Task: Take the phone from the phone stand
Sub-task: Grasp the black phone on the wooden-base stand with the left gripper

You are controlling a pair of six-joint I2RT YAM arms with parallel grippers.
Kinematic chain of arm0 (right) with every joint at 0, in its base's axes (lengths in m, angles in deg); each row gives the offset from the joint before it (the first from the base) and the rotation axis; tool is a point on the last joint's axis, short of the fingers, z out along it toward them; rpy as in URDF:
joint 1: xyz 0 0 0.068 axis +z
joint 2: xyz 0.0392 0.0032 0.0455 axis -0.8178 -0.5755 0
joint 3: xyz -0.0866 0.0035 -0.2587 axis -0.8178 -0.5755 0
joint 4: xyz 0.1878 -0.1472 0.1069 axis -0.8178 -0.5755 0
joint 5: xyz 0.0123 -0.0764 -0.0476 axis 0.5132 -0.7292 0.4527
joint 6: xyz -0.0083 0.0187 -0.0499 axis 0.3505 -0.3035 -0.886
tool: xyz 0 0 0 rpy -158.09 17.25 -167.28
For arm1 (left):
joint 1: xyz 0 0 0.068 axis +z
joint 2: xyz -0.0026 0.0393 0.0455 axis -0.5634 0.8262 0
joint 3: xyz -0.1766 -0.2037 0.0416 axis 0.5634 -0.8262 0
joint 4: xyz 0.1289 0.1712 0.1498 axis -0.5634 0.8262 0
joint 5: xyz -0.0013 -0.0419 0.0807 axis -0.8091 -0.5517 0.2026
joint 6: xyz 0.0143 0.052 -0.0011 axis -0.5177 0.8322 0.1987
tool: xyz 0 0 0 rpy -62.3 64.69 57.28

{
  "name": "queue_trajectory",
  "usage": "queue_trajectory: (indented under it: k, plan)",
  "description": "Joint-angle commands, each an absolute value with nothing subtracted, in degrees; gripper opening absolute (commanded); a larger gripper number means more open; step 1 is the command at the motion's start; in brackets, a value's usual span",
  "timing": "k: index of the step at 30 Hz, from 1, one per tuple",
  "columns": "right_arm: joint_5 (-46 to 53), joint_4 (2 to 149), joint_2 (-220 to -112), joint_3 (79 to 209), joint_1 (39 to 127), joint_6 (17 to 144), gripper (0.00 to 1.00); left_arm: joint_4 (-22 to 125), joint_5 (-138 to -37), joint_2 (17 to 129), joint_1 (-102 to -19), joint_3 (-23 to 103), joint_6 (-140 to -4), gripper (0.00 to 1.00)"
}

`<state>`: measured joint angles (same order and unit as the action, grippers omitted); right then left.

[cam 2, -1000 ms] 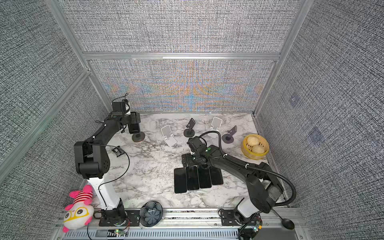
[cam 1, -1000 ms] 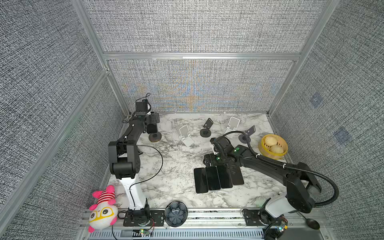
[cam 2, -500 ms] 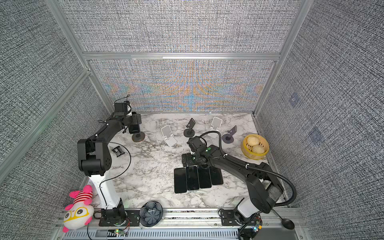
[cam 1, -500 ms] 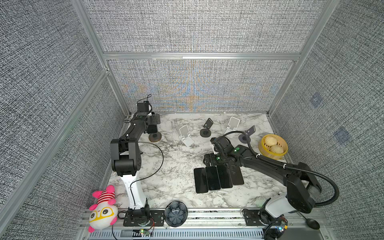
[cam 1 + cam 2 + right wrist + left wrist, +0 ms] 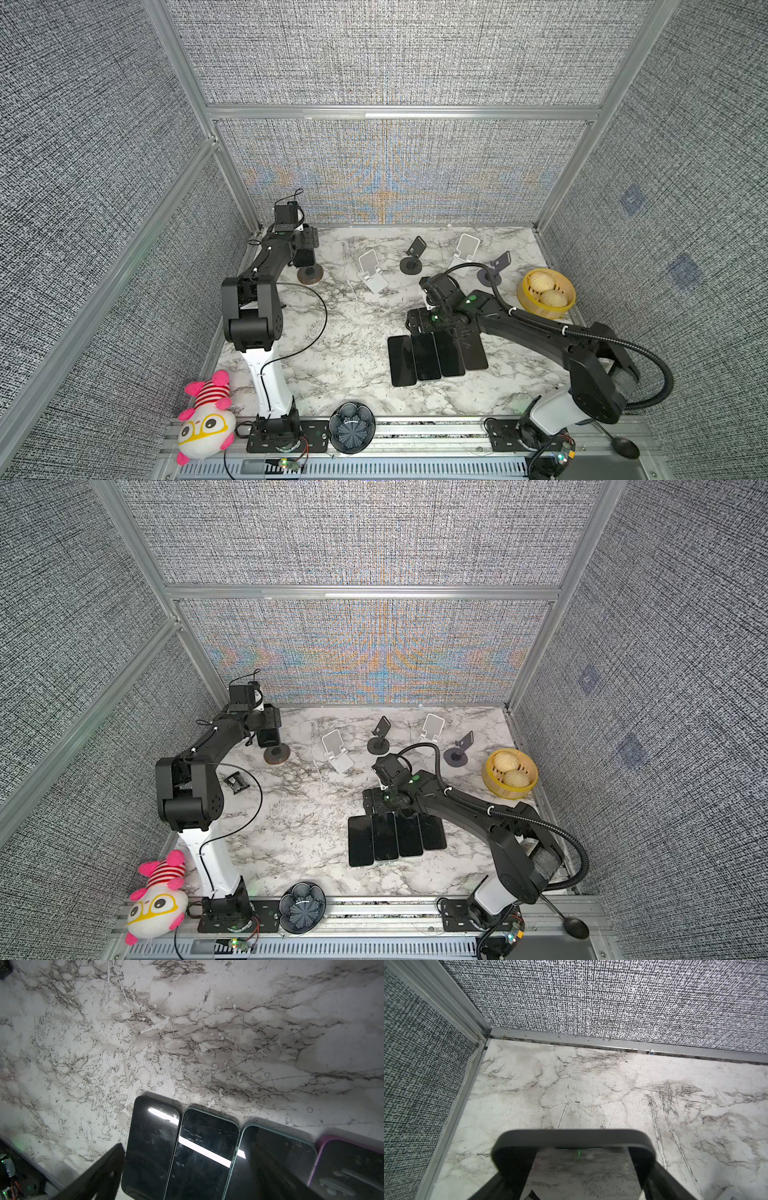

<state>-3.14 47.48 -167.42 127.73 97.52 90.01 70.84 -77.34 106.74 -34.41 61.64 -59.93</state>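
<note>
Phone (image 5: 574,1138), dark slab propped on brown round-based stand (image 5: 310,274), far-left table (image 5: 332,353) corner, at left gripper (image 5: 304,259), jaws wide, grip unclear; right gripper (image 5: 432,330) spread, empty.

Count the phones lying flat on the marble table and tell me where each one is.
4. They lie side by side in one row, right of centre: leftmost phone, second phone, third phone, rightmost phone. None appears hidden.

Held left arm (image 5: 270,262) stretched far back, left gripper (image 5: 303,262) pointing down, fingers (image 5: 515,1165) well apart. Held right arm (image 5: 532,332) extended low toward centre, right gripper (image 5: 434,330) angled down, jaws wide open.
</note>
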Motion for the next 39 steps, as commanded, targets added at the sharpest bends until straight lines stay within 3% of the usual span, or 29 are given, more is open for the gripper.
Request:
queue_trajectory:
  k: [1,9,39]
  plan:
    - [-3.39,46.71,-167.53,128.22,97.68,90.19,0.94,70.59,-77.06,106.4,-34.29,62.07,-60.01,0.85]
    - [-3.68,46.44,-167.16,128.12,97.8,90.25,0.94,71.61,-76.56,106.51,-34.29,62.89,-60.0,0.76]
    - [-4.61,45.92,-165.89,128.01,97.96,90.27,0.93,79.21,-75.27,99.59,-34.29,64.31,-61.59,0.69]
